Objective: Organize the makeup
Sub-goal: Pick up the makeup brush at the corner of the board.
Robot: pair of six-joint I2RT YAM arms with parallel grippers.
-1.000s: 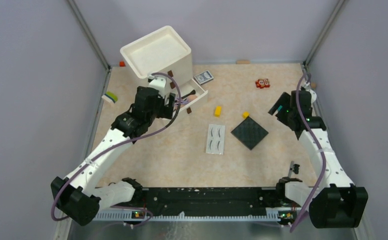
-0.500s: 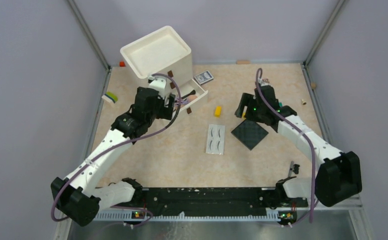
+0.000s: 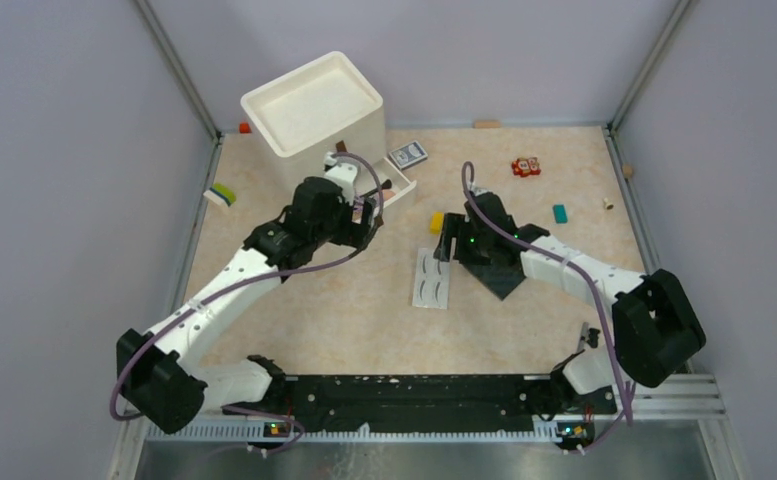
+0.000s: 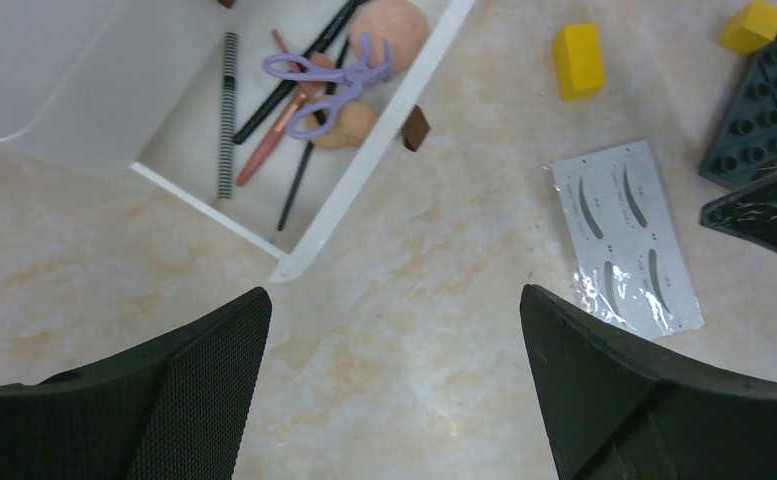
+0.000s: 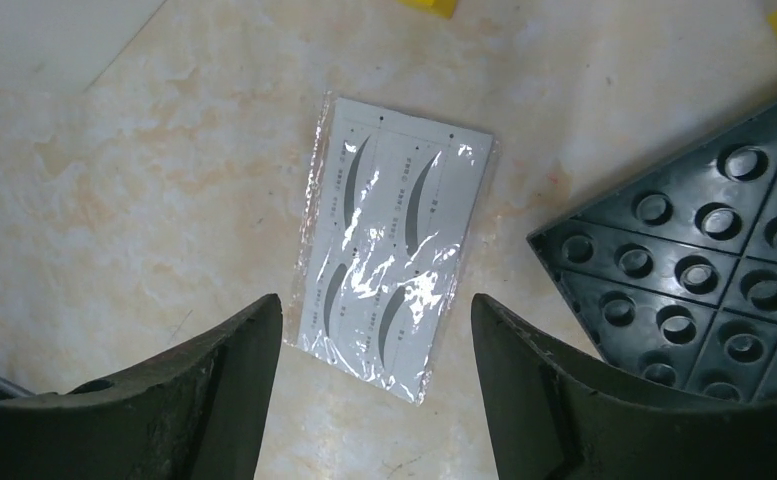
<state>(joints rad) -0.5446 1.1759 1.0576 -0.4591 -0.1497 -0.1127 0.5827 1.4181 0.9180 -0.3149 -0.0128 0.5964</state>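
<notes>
**Eyelash card lay under the right end effector**

We saw the white false-eyelash card (image 5: 392, 235) flat on the tabletop (image 5: 144, 180), just below the right end effector (image 5: 374, 297), whose fingers stood fairly wide and held nothing. In the right wrist view its long axis ran roughly 1 to 7 o'clock. We judged the right arm nearer. The left end effector (image 4: 394, 290) hovered wide and empty, with the drawer (image 4: 361, 160) at its 11 o'clock.

One white eyelash card (image 5: 394, 265), one black studded plate (image 5: 704, 270), two yellow blocks (image 4: 578, 60), one teal block (image 3: 560, 212), one purple curler (image 4: 329, 80), two peach sponges (image 4: 389, 25), one patterned card box (image 3: 408, 155)
</notes>
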